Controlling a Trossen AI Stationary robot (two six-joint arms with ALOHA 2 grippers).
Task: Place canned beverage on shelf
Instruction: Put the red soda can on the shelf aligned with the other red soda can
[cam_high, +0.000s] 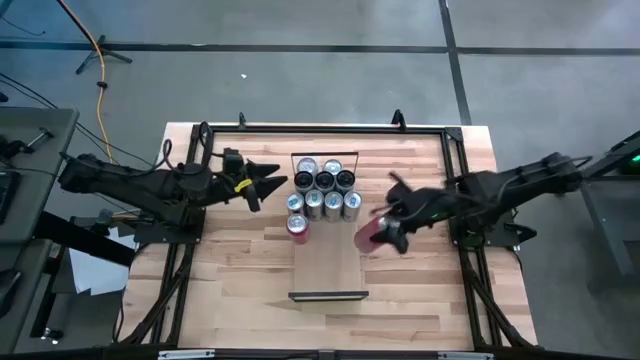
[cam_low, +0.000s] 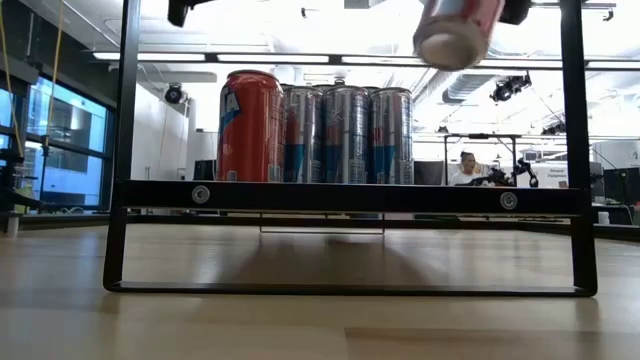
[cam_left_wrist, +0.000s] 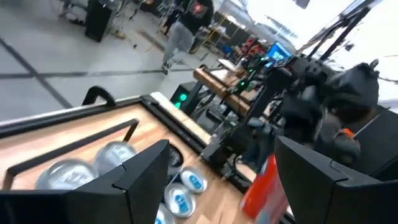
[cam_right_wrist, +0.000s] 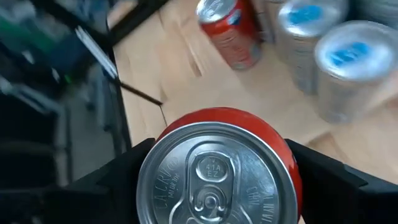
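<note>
We see the right hand (cam_high: 385, 232) clamped on a red can (cam_high: 368, 236), one finger on each side of its body. In the right wrist view that can (cam_right_wrist: 219, 171) fills the foreground, its silver top and pull tab facing the camera between the two dark fingers (cam_right_wrist: 109, 180). From above, the held can sits just off the right long edge of the shelf (cam_high: 329, 262), over the worktop (cam_high: 420, 290) rather than over the plank. In the low view it hangs tilted, high above the shelf (cam_low: 350, 196), near the right rail (cam_low: 572, 140).

On the shelf's far half stands a cluster of silver cans (cam_high: 325, 190), packed close in rows. A second red can (cam_high: 297, 226) stands upright at the near left corner of that cluster, touching its neighbours; the low view shows it (cam_low: 249, 125) leftmost in the row. The shelf's near half is bare wood.

The left hand (cam_high: 272, 181) hovers just left of the cluster, level with the shelf's far end, its fingers apart and gripping nothing. A person (cam_low: 466, 168) sits in the room beyond the shelf.
</note>
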